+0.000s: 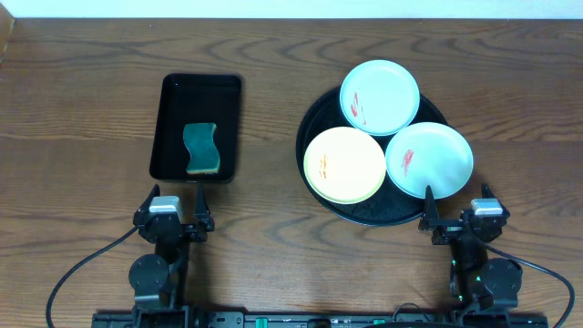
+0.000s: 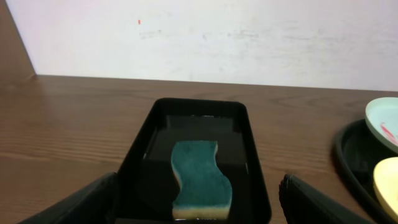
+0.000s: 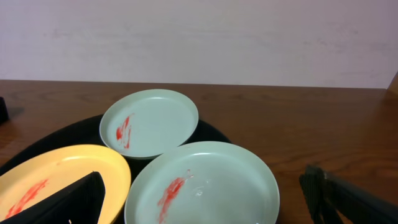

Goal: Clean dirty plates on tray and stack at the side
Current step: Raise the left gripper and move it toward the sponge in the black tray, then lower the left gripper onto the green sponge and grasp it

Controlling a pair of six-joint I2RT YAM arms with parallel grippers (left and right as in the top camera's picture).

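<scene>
The three plates (image 1: 344, 165) lie on the round tray (image 1: 317, 114), each smeared, so probably none is cleaned yet. The sponge (image 1: 201, 148) waits in the rectangular tray (image 1: 173, 109) before the left pincer (image 1: 175, 196); the right pincer (image 1: 455, 202) faces the plates. Both stand apart, empty.

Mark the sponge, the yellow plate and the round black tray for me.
sponge (image 1: 201, 148), overhead view, middle of its green top.
yellow plate (image 1: 344, 164), overhead view, centre of its face.
round black tray (image 1: 317, 117), overhead view, bare floor at its upper left.
</scene>
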